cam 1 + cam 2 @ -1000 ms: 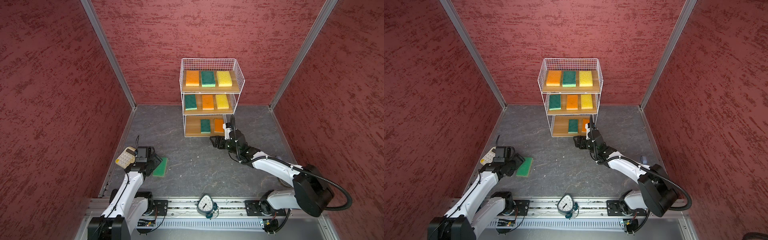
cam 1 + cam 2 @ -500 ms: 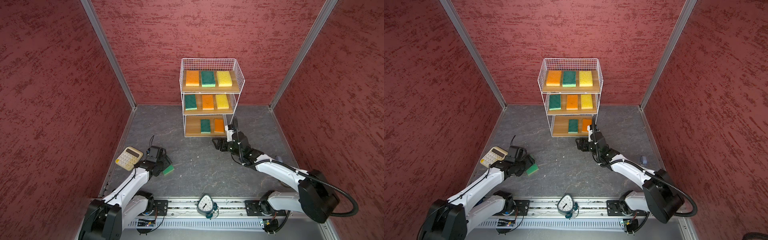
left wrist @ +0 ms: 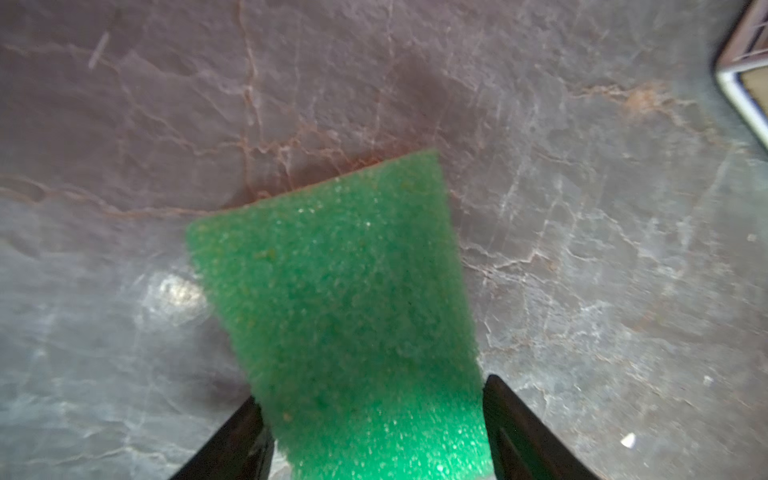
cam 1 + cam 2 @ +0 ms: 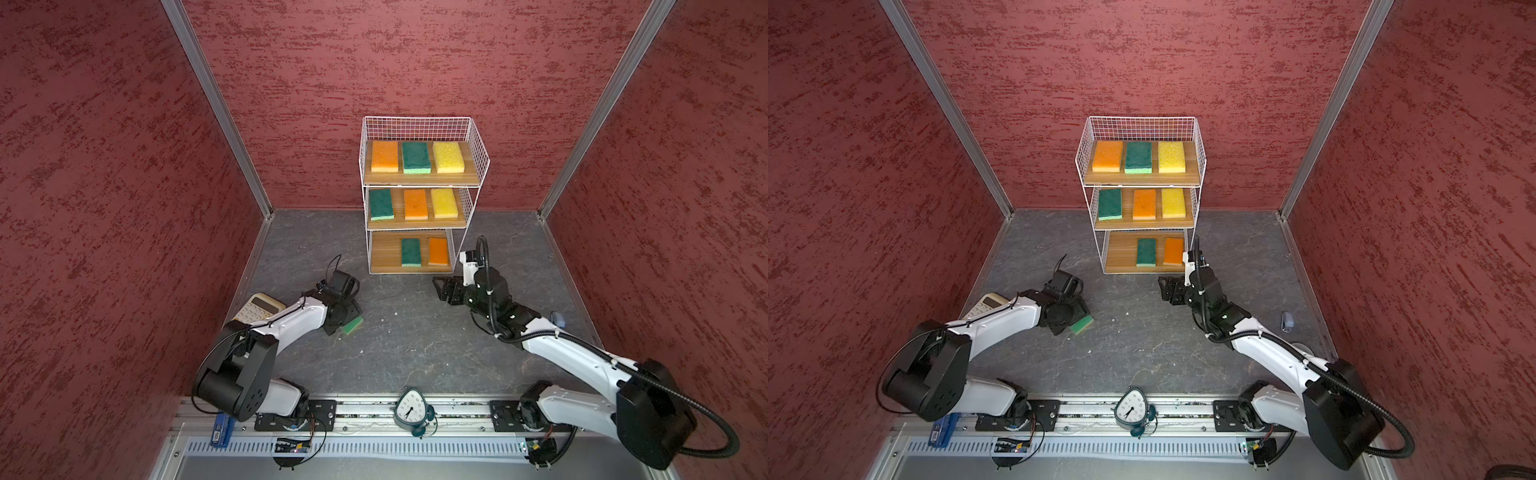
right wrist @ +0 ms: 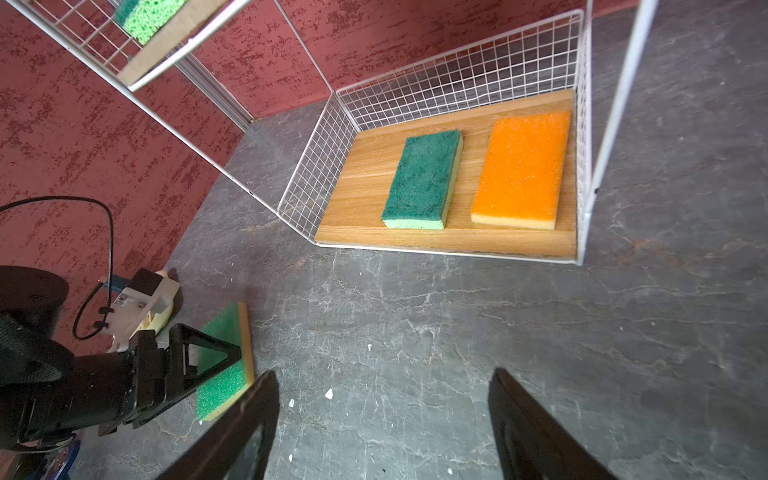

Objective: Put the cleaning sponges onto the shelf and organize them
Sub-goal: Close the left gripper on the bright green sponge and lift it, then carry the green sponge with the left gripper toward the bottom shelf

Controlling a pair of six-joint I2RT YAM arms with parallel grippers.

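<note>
In a top view, your left claw (image 4: 344, 322) is open around a green sponge (image 4: 353, 326), the shelf (image 4: 475, 166) well apart from it. Left wrist: sponge between the jaws, over the counter (image 3: 582, 208). Right wrist: your right claw (image 5: 382, 415) gapes empty, the shelf near, ahead of it.

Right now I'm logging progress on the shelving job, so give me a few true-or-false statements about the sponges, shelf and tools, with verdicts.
1. The left tool grips a green sponge. False: it is still open around it.
2. The bottom tier holds three sponges. False: only two, a dark green one and an orange one.
3. The right tool holds an orange sponge. False: it is open and empty.
4. The top tier holds a yellow sponge. True.
</note>
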